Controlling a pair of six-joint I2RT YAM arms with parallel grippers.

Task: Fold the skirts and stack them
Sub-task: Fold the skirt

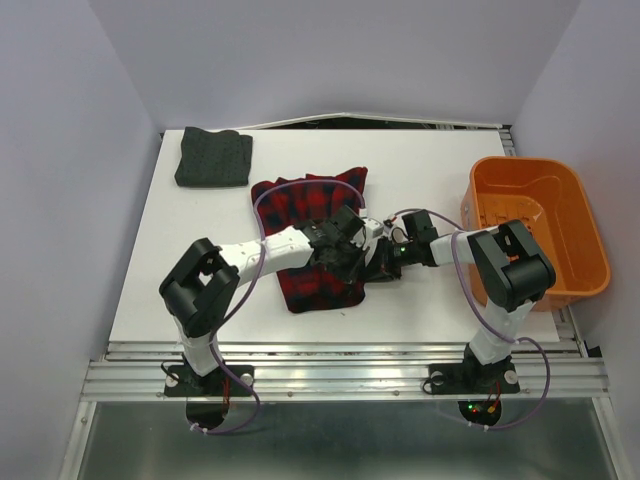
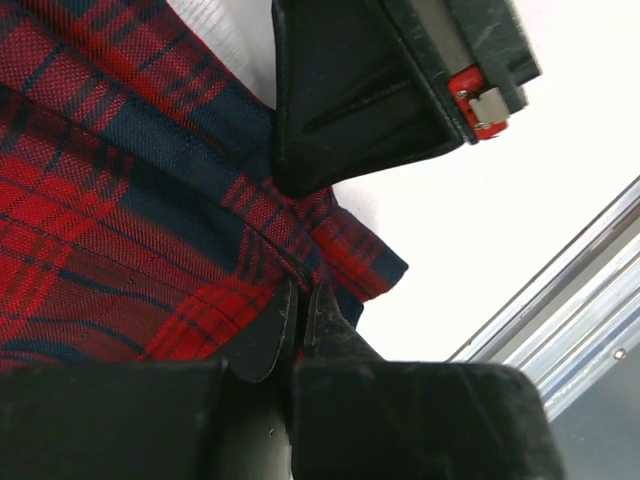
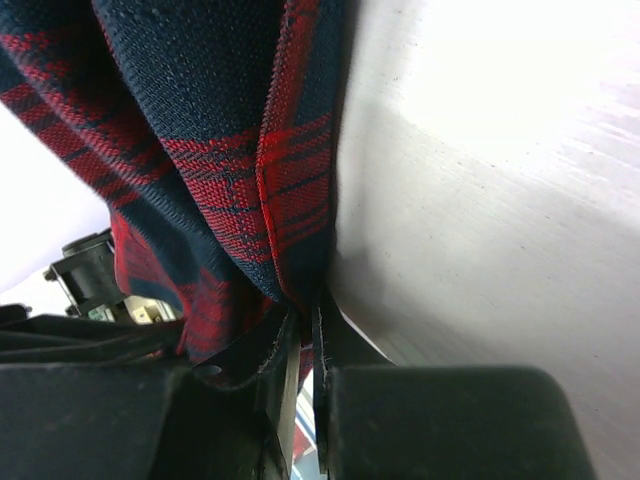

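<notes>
The red-and-black plaid skirt [image 1: 305,215] lies spread in the middle of the table. Both grippers meet at its near right edge. My left gripper [image 1: 352,268] is shut, and a seam of the plaid skirt [image 2: 150,200] runs into the slit between its fingertips [image 2: 302,296]. My right gripper [image 1: 382,263] is shut on a fold of the plaid skirt [image 3: 230,150], which hangs up out of its jaws [image 3: 305,318]. The right gripper's body [image 2: 380,90] fills the top of the left wrist view. The dark grey skirt [image 1: 213,157] lies folded at the table's back left corner.
An orange plastic basket [image 1: 585,240] stands at the right edge of the table, next to the right arm. The table's metal front rail [image 2: 590,290] runs close to the skirt's near corner. White tabletop [image 1: 200,230] lies bare to the left of the plaid skirt.
</notes>
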